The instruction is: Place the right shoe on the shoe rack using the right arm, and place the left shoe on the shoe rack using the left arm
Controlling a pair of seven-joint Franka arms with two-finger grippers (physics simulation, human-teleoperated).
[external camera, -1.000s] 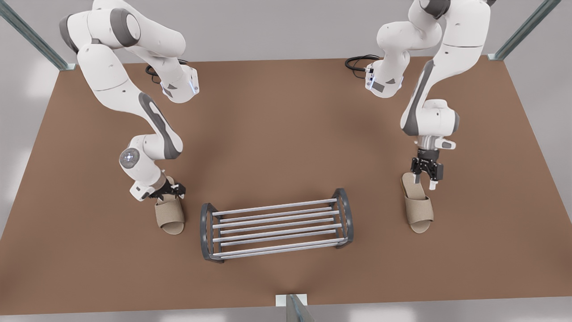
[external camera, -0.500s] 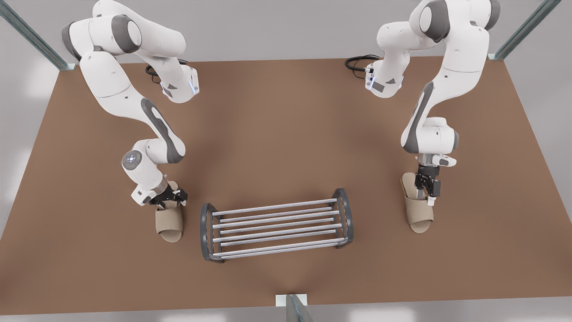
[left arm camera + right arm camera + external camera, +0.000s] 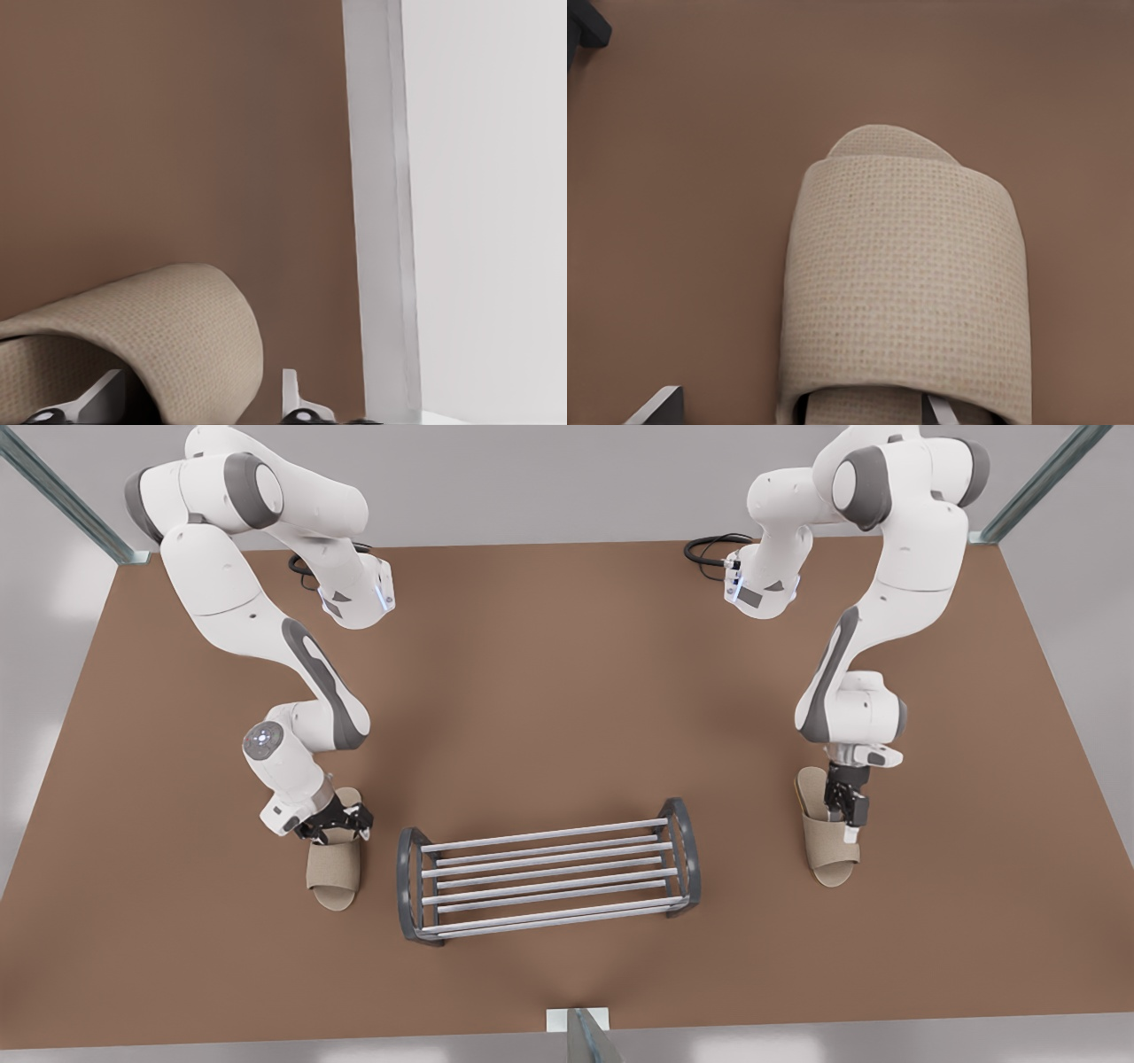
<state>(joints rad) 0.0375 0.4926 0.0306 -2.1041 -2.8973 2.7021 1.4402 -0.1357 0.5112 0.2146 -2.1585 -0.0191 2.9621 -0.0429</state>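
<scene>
1. The right gripper (image 3: 337,821) is low over the right shoe (image 3: 334,877), on the front view's left. Its fingers (image 3: 656,405) are spread wide, one outside the shoe and one under the strap.
2. The left gripper (image 3: 846,815) is at the left shoe (image 3: 831,850), on the front view's right. It is open, with a finger on either side of the strap's edge.
3. Both shoes lie on the table (image 3: 549,691), flanking the rack (image 3: 549,872).

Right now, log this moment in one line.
left gripper: open at beige woven slipper | right gripper: open at other beige slipper
</scene>
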